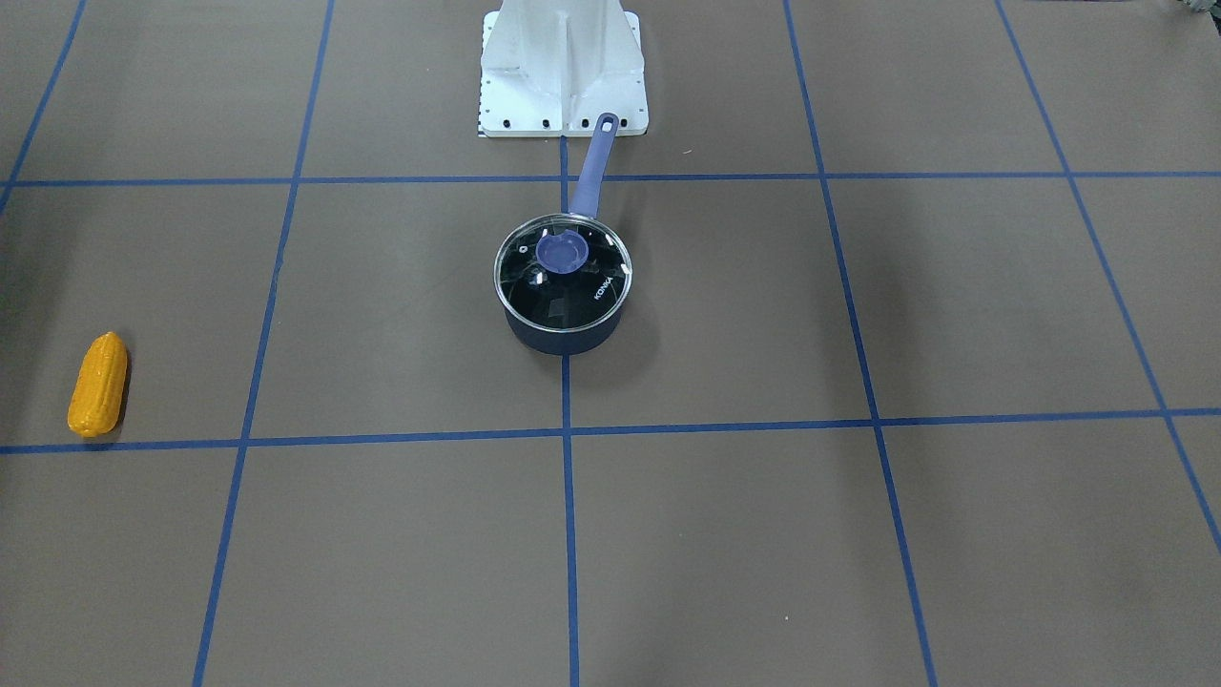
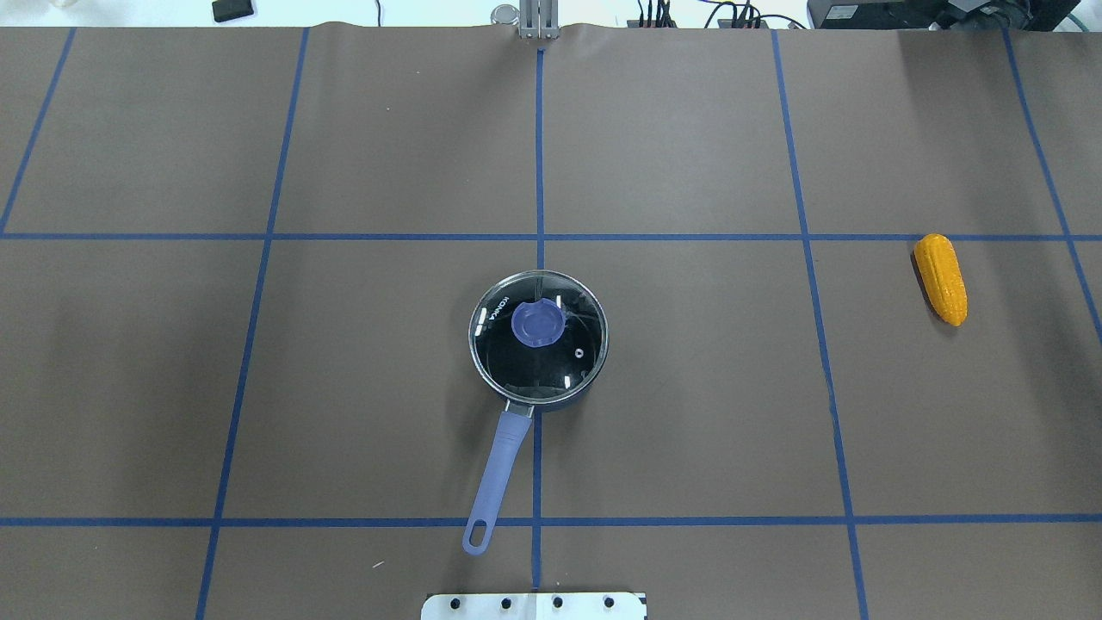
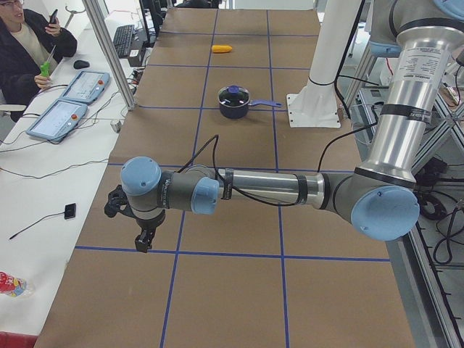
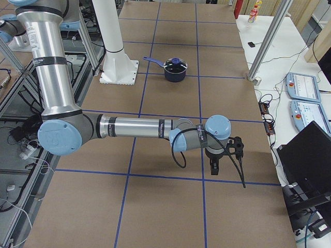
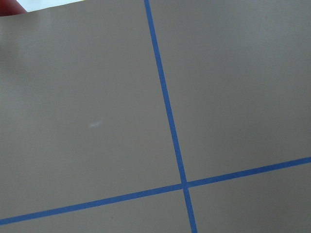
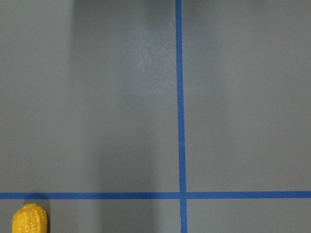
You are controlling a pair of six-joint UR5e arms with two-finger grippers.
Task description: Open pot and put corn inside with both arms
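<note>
Your left claw (image 3: 145,236) hangs fingers-down well above the desk (image 3: 232,290) at the end of the outstretched left arm (image 3: 275,190). It shows only from the side, so you cannot tell whether its fingers are spread or pressed together. Nothing sits beneath it but brown desk and a crossing of blue tape lines (image 5: 183,183).

Your right claw (image 4: 216,166) hangs the same way at the other end of the desk, on the right arm (image 4: 134,127). Its fingers are just as hard to read, so you cannot tell their state either.

The corn (image 1: 98,384) lies flat on the desk close to the right claw — only its tip reaches the lower left corner of the right wrist view. It is beside a tape line and touches neither claw.

The pot (image 1: 565,336) stands upright between the two claws, well apart from both. Its glass lid (image 1: 577,298) is on, blue knob (image 1: 561,252) up. The long handle (image 2: 504,456) points back to the white base (image 1: 563,67) — away from the corn.
</note>
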